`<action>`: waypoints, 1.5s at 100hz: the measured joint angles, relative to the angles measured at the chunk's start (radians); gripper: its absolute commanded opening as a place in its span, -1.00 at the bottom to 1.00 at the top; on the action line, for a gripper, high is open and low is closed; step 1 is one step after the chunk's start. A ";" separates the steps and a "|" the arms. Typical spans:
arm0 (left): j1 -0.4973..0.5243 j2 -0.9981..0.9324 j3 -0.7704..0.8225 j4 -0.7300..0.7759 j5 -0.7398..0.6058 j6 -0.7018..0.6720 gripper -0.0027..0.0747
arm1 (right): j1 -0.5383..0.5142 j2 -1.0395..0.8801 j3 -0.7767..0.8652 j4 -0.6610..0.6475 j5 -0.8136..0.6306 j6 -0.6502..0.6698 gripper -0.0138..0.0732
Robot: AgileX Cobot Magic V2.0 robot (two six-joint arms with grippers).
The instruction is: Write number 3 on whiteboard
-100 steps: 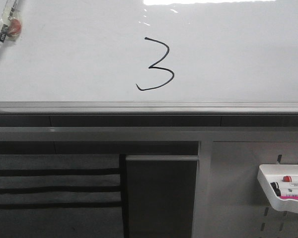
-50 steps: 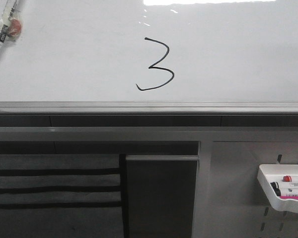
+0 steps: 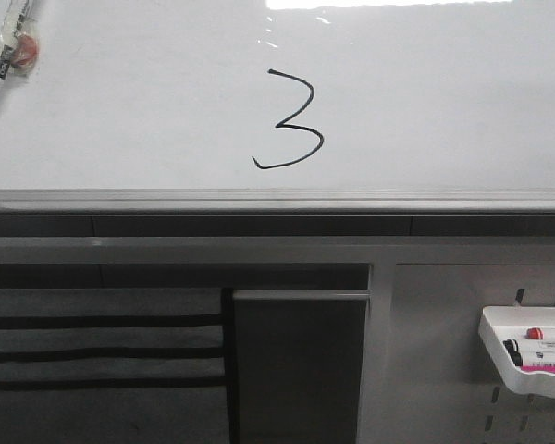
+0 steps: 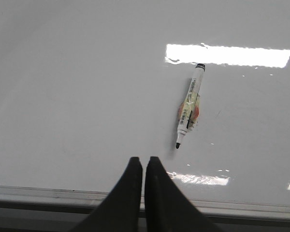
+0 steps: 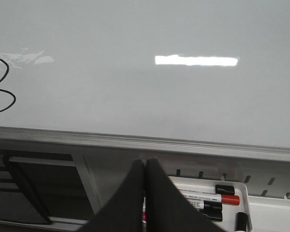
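A thin black number 3 [image 3: 291, 122] is drawn on the whiteboard [image 3: 444, 102], above its grey edge rail [image 3: 277, 199]. Part of it shows in the right wrist view [image 5: 1, 87]. An uncapped black marker [image 3: 5, 54] sticks to the board at the far left; it also shows in the left wrist view [image 4: 187, 107]. My left gripper [image 4: 141, 162] is shut and empty over the board's lower edge. My right gripper [image 5: 145, 164] is shut and empty below the rail. Neither gripper shows in the front view.
A white tray [image 3: 527, 356] with several markers hangs on the grey pegboard panel [image 3: 444, 370] at the lower right; it also shows in the right wrist view [image 5: 261, 212], just beside my right fingers. A dark panel [image 3: 301, 365] stands below the rail.
The marker at the far left of the board sits in the same place in the front view as before. The 3 is unchanged.
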 measured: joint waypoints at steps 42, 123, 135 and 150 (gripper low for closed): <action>0.000 0.000 0.000 0.224 0.002 -0.202 -0.98 | 0.000 0.000 0.000 0.000 0.000 0.000 -0.84; 0.000 0.000 0.000 0.227 0.002 -0.207 -0.98 | 0.000 -0.143 0.157 -0.002 -0.124 0.000 -0.84; 0.000 0.000 0.000 0.227 0.002 -0.207 -0.98 | 0.000 -0.261 0.306 -0.002 -0.228 0.000 -0.84; 0.000 0.000 0.000 0.227 0.002 -0.207 -0.98 | -0.002 -0.389 0.461 0.011 -0.339 0.000 -0.84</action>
